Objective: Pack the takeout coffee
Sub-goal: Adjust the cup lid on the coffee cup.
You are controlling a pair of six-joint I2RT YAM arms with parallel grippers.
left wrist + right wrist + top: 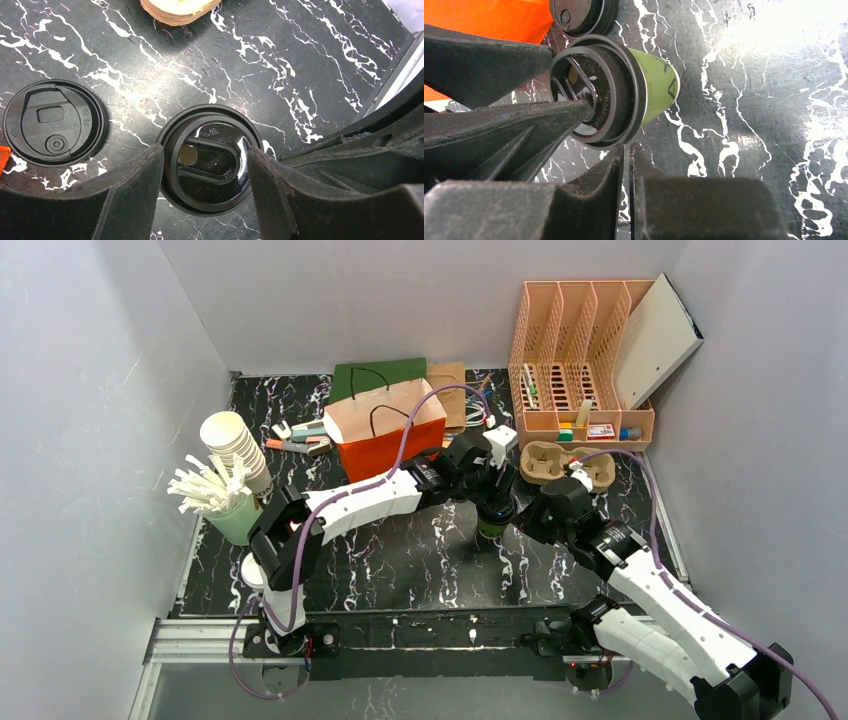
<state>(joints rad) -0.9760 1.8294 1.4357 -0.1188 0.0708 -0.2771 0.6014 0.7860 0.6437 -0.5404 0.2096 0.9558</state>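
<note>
Left gripper (205,152) over takeout coffee (209,172), jaws apart

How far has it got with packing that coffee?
Done: the black lid sits on the green cup. In hand: the left pincer straddles the lid, open; the right pincer is shut beside it. To do: the cup stands on the table, not yet in the orange bag.

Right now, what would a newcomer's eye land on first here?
The left hand and right hand meet mid-scene at the takeout coffee, a green cup with a black lid; the left one straddles that lid from above. Just behind stands a bright orange paper bag, with a peach desk organizer in the back right corner. A second, loose black lid lies flat beside the cup.
</note>
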